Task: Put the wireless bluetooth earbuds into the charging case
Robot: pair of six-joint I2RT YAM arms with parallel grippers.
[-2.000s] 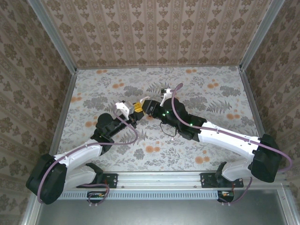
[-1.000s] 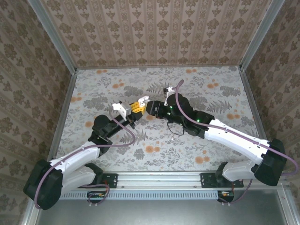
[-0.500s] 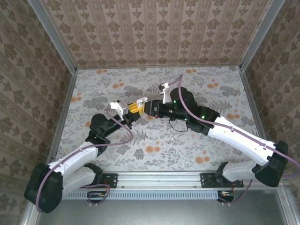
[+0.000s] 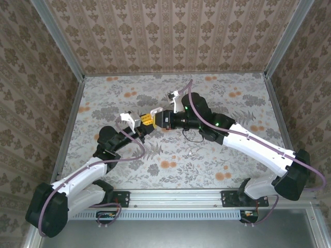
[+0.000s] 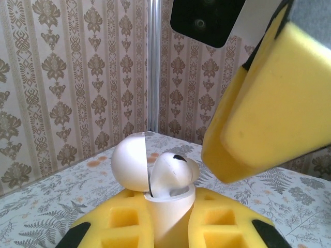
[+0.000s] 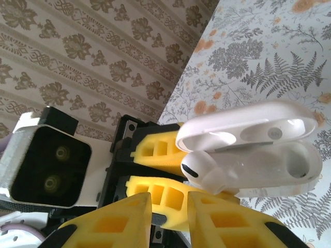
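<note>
I've got the left gripper (image 5: 168,230) clamped on the open charging case (image 6: 269,155). The right gripper (image 6: 169,201) sits just beside it, jaws a slit apart, empty I think. One earbud (image 6: 199,173) is half-seated, tilted. Mid-insertion; next I'd press it down square.

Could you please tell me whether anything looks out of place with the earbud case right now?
Yes: the earbud sits askew in the open charging case held by the left gripper. Its rounded head sticks up past the rim rather than lying flush in its slot. The other slot is empty.
</note>
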